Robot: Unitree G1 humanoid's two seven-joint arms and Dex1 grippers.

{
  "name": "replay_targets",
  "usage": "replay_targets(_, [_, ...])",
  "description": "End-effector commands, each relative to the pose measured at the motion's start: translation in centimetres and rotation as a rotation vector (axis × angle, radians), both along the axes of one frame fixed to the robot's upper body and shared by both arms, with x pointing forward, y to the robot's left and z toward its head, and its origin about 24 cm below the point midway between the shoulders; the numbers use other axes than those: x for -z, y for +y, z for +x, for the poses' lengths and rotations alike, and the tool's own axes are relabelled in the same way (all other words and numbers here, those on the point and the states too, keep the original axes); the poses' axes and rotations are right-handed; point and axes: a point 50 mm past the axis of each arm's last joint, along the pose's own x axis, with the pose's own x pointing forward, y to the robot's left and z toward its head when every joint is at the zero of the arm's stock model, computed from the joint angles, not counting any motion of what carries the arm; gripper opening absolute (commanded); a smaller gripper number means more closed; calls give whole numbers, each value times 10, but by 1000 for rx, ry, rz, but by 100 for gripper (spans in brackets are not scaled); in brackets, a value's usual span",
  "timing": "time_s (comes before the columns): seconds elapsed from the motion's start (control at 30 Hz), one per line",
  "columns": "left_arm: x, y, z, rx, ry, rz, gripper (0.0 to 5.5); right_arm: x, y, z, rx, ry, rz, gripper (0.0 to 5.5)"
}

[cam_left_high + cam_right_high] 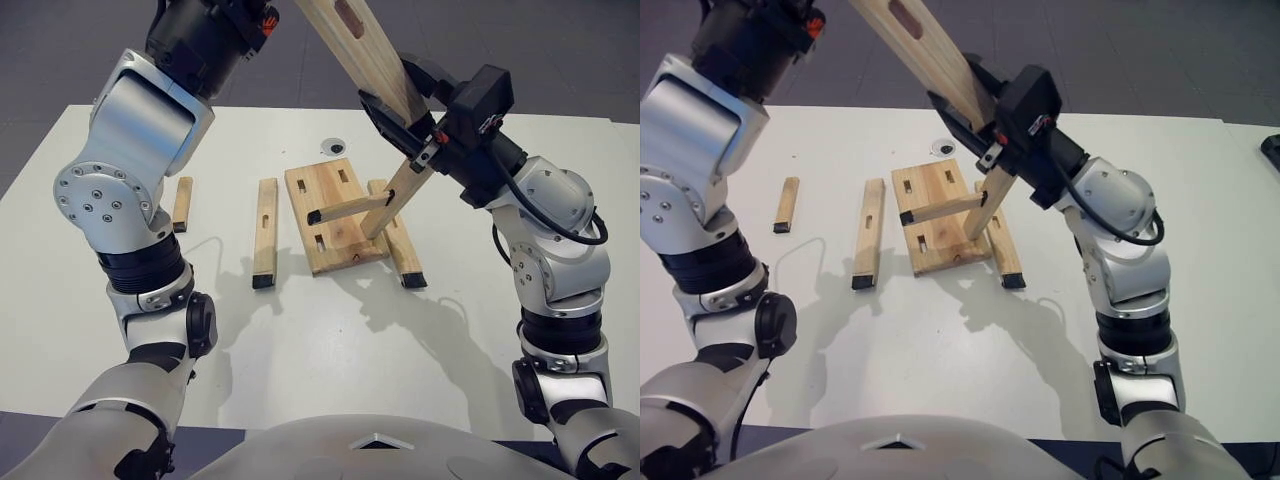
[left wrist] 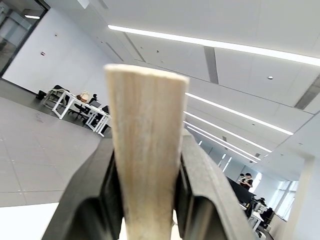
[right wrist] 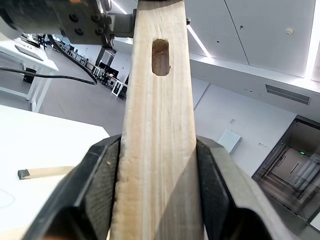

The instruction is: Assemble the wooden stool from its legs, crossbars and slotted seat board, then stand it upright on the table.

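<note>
A long wooden leg (image 1: 362, 42) with an oval slot hangs slanted above the table. My left gripper (image 2: 145, 155) is shut on its upper end and my right gripper (image 1: 405, 108) is shut on it lower down. Below the right gripper a thinner bar (image 1: 395, 200) slants down toward the slotted seat board (image 1: 335, 235), which lies flat on the table. A short crossbar (image 1: 350, 208) with a black tip sticks out sideways from that bar, over the board. I cannot tell how these pieces join.
On the white table (image 1: 330, 340), a loose slotted leg (image 1: 265, 232) lies left of the board. Another leg (image 1: 405, 258) lies along the board's right edge. A short crossbar (image 1: 182, 203) rests at the far left. A round hole (image 1: 335, 147) sits behind the board.
</note>
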Motion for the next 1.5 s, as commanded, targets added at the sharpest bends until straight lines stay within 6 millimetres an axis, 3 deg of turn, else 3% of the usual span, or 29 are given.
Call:
replay_targets(0.03, [-1,17,-3,-125,-39,-9,103,3,-14,11,72,46,-55,271])
replay_targets(0.1, [-2,24,-5,-182,-72,-13,103,-2,-17,8,19,88,-34,300])
replay_targets(0.2, [-7,40,-14,-267,-156,-87,103,-9,-35,-7,-225,383,157,348])
replay_targets(0.33, [-12,63,-33,-413,-289,-162,103,-15,-55,-39,-498,562,102,416])
replay_targets(0.43, [-10,86,-46,-520,-334,-238,103,-3,-75,-39,-495,760,25,469])
replay_targets(0.53, [-1,105,-51,-631,-320,-228,103,25,-85,-45,-415,895,-206,516])
replay_targets(0.63, [11,113,-55,-692,-308,-117,103,58,-74,-49,-422,990,-358,540])
replay_targets(0.73, [31,103,-49,-687,-246,26,103,89,-59,-36,-299,1082,-359,540])
replay_targets(0.83, [52,90,-40,-676,-191,173,102,107,-46,-32,-237,1151,-299,540])
replay_targets(1.0, [73,90,-27,-705,-114,173,102,126,-33,-33,-191,1259,-230,540])
replay_targets(1.23, [64,102,-23,-758,-150,128,102,137,-31,-28,-168,1337,-211,540])
replay_targets(1.5, [71,93,-18,-729,-127,159,102,148,-4,-17,-165,1291,-156,540])
